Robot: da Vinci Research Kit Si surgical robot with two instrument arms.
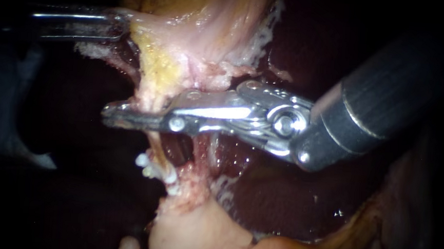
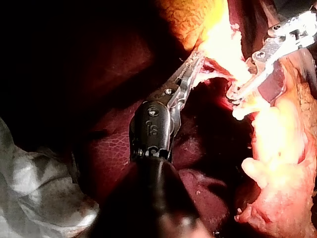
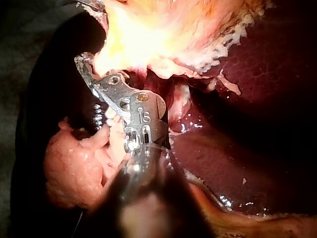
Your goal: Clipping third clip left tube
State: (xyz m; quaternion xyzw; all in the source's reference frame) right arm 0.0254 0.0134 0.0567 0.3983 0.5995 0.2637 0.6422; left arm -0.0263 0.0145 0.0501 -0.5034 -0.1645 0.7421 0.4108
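The left tube runs down from the pale, yellowish gallbladder to the fatty tissue below. My right instrument reaches across from the right, its long jaws shut on the left tube from both sides. Just below the jaws, white clips sit on the same tube. The right tube stands beside it, partly hidden by the jaws. My left instrument is shut on the gallbladder's edge at upper left. Its jaws and the right instrument both show in the left wrist view. The right instrument's jaws sit above the clips.
Dark red, wet liver lies behind and to the right of the tubes. A pale fatty lump lies beside my right instrument's shaft. Whitish cloth lies beside my left instrument's shaft.
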